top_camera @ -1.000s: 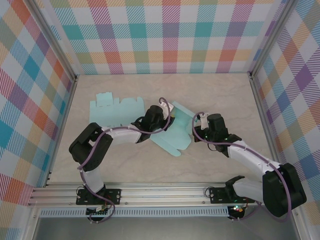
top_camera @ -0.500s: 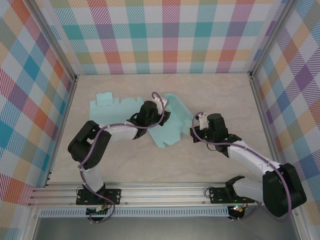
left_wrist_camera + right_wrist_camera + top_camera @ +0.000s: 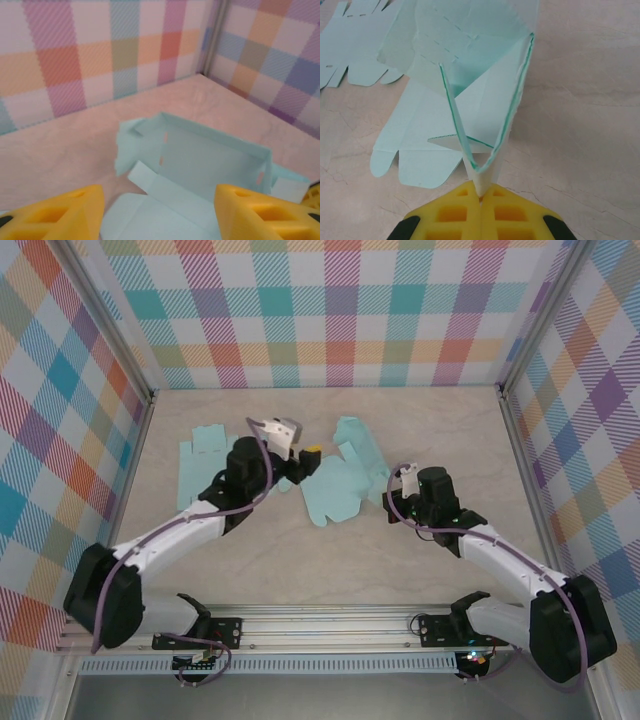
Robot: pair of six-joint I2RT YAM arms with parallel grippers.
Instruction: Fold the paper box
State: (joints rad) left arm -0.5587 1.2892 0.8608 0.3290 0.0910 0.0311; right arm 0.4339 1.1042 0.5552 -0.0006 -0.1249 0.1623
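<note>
The paper box [image 3: 338, 483] is a pale teal cut-out, partly folded, lying mid-table. My right gripper [image 3: 391, 497] is at its right edge. In the right wrist view the yellow fingers [image 3: 481, 192] are shut on a pinched corner of the box [image 3: 470, 95], whose two walls rise in a V from them. My left gripper [image 3: 303, 462] hovers at the box's left edge. In the left wrist view it is open [image 3: 160, 215], with the box's [image 3: 200, 165] flaps lying ahead of and below its fingers, untouched.
A second flat teal blank [image 3: 203, 465] lies on the table left of the box and under the left arm, and appears at the top left of the right wrist view as a blank [image 3: 355, 25]. Plaid walls [image 3: 340, 320] enclose the marble table on three sides.
The left gripper has opened, let go of the box and drawn back to the left. The box has shifted and settled, still pinched by the unmoved right gripper.
</note>
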